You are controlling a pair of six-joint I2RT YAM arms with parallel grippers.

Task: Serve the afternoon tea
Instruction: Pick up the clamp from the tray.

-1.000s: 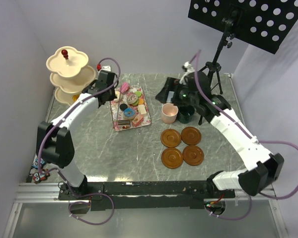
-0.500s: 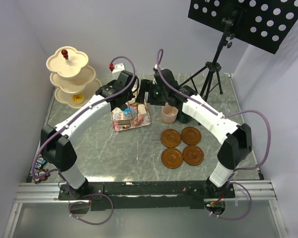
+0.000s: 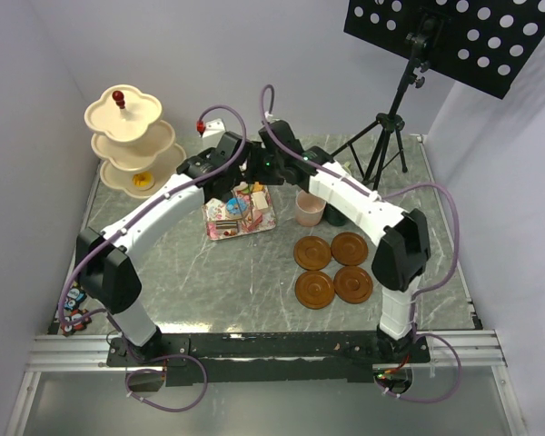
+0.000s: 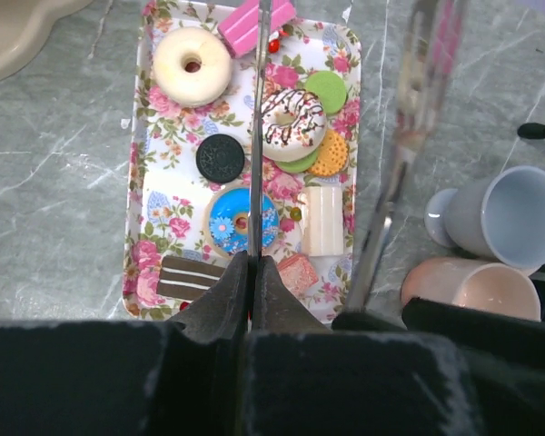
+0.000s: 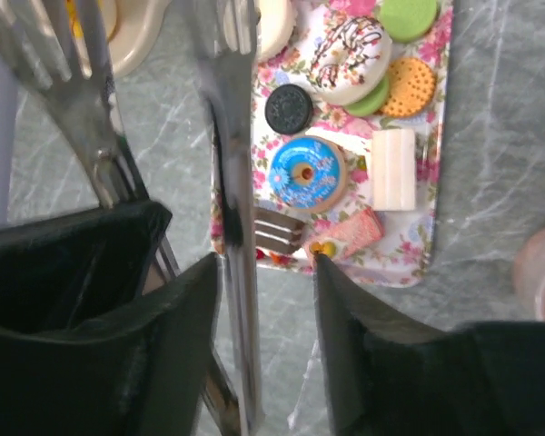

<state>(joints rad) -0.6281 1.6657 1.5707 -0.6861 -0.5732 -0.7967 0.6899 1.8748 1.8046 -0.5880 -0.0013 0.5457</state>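
The left gripper [image 4: 252,272] is clamped on one blade of silver metal tongs [image 4: 407,145]. The right gripper [image 5: 265,263] sits half-open around a blade. Below, colourful toy cakes [image 4: 239,221] fill a floral rectangular tray [image 4: 145,182] on the grey marble desk [image 4: 54,182].

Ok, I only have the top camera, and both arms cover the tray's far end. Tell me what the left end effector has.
Observer: In the left wrist view, the left end effector is shut on one arm of the metal tongs.
Operator: Now report the right one.
Observer: The right wrist view shows the right end effector open, straddling a tong arm without clamping it.
Operator: Name what's hidden under them.
Observer: A white doughnut lies in the corner of the tray nearest the cream stand.
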